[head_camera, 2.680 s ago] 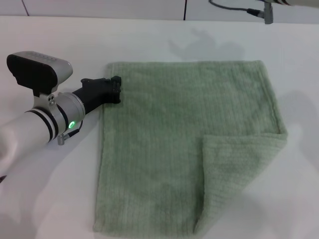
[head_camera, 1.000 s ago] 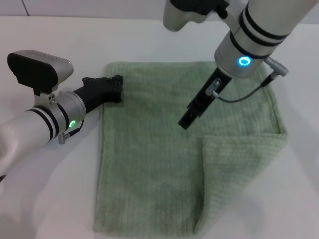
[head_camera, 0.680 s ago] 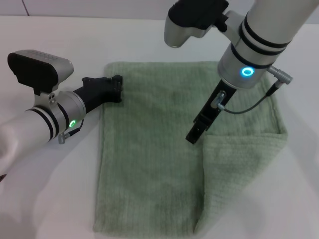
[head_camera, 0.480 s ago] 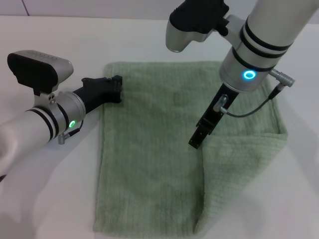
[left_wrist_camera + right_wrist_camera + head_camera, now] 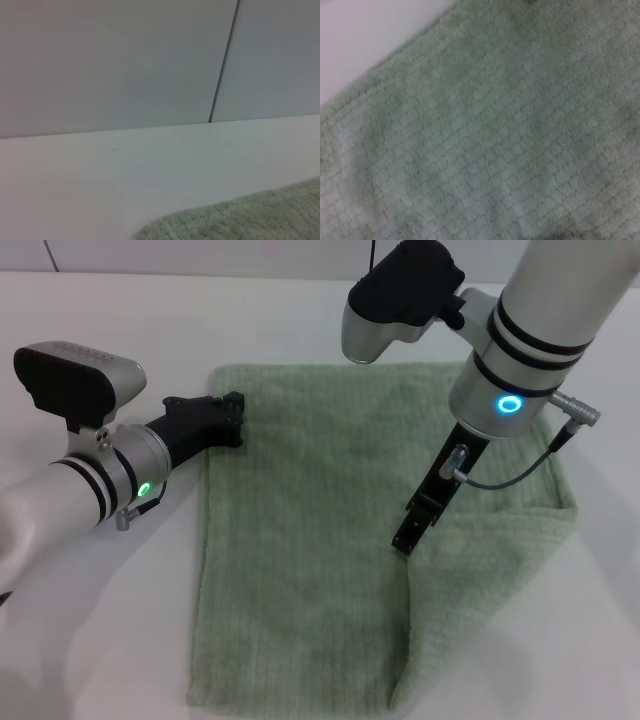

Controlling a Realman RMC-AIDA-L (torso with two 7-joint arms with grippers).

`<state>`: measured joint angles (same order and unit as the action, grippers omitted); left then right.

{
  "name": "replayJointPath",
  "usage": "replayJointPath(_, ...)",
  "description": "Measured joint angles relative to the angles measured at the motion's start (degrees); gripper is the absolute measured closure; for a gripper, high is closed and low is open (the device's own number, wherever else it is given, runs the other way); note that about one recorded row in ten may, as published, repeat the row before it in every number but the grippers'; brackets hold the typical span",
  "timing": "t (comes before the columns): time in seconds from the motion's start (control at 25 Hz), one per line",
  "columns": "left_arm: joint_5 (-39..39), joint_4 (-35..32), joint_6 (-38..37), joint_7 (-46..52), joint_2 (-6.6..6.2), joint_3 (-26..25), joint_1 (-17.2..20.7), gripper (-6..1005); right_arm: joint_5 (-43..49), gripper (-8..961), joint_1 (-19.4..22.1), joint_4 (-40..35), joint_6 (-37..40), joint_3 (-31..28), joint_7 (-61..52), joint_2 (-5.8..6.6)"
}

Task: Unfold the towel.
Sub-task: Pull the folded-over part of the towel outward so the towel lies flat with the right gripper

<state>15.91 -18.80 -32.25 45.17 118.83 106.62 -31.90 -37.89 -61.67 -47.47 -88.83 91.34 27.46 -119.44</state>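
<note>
The pale green towel (image 5: 300, 500) lies flat on the white table (image 5: 100, 640). Its near right corner is folded back onto it as a flap (image 5: 485, 580). My right gripper (image 5: 410, 532) points down at the flap's far inner corner, at or just above the cloth. My left gripper (image 5: 234, 420) rests at the towel's far left corner. In the left wrist view the towel's edge (image 5: 250, 220) shows low on the table. In the right wrist view the towel's weave (image 5: 495, 140) fills nearly the whole picture, seen from close up.
A grey wall with a dark seam (image 5: 222, 65) stands behind the table's far edge. A cable (image 5: 510, 472) loops off my right wrist above the towel. Bare table (image 5: 355, 35) shows beside the towel in the right wrist view.
My right arm came in from the far right and moved down across the towel toward me, reaching the flap's inner corner. The left arm and the towel have not moved.
</note>
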Motion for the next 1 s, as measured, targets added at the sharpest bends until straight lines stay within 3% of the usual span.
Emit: replayJointPath(1.0,0.0,-0.5,0.0,0.1,0.00,0.1,0.3,1001,-2.0,227,-1.8,7.9,4.9,2.0,2.3,-0.34)
